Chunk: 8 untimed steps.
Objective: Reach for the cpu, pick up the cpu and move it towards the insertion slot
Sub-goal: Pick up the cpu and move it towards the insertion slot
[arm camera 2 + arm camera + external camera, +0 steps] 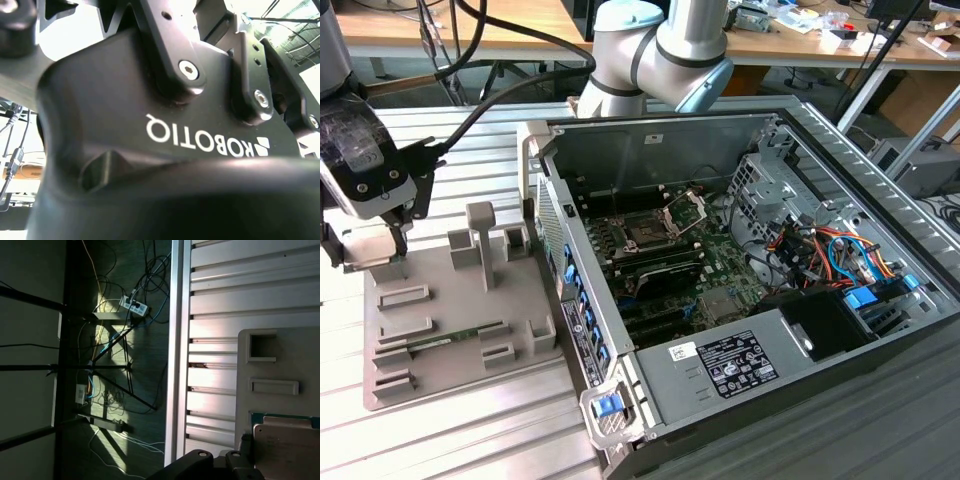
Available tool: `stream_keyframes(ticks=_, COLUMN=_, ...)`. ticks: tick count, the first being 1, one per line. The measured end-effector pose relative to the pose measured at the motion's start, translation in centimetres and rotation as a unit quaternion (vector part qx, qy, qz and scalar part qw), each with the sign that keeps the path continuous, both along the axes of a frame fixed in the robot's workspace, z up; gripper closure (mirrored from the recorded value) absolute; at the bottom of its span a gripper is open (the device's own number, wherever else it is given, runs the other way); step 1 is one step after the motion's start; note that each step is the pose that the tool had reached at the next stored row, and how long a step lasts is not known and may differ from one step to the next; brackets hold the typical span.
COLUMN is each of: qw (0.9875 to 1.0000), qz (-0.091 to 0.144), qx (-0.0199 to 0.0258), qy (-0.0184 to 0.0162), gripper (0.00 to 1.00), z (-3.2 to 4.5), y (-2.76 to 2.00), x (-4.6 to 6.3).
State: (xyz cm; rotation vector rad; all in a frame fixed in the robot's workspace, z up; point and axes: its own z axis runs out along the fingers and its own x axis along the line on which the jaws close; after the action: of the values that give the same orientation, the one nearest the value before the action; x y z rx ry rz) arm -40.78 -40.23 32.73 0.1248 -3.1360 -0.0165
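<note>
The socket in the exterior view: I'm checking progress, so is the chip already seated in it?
No, the socket is a dark bare square in its silver frame, and the gripper is over the grey tray.

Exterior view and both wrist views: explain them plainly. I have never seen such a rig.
The exterior view comes from a camera off the machine: a robot arm, its gripper over a grey tray on a ribbed metal table. A green memory stick lies in the tray. At the exterior view's right is an open computer case with the insertion slot on its board. Both wrist cameras ride on the arm: the second shows the gripper's black body, the first the tray and the cpu in the gripper. The cpu is held.
</note>
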Motion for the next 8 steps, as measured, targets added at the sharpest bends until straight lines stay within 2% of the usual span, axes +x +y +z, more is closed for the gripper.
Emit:
stream_keyframes(ticks=6, qw=1.0, qz=0.0, qx=0.0, qy=0.0, gripper=0.45, z=0.11, y=0.0, x=0.01)
stream_keyframes(ticks=8, qw=1.0, qz=0.0, qx=0.0, qy=0.0, gripper=0.45, z=0.69, y=0.0, x=0.04)
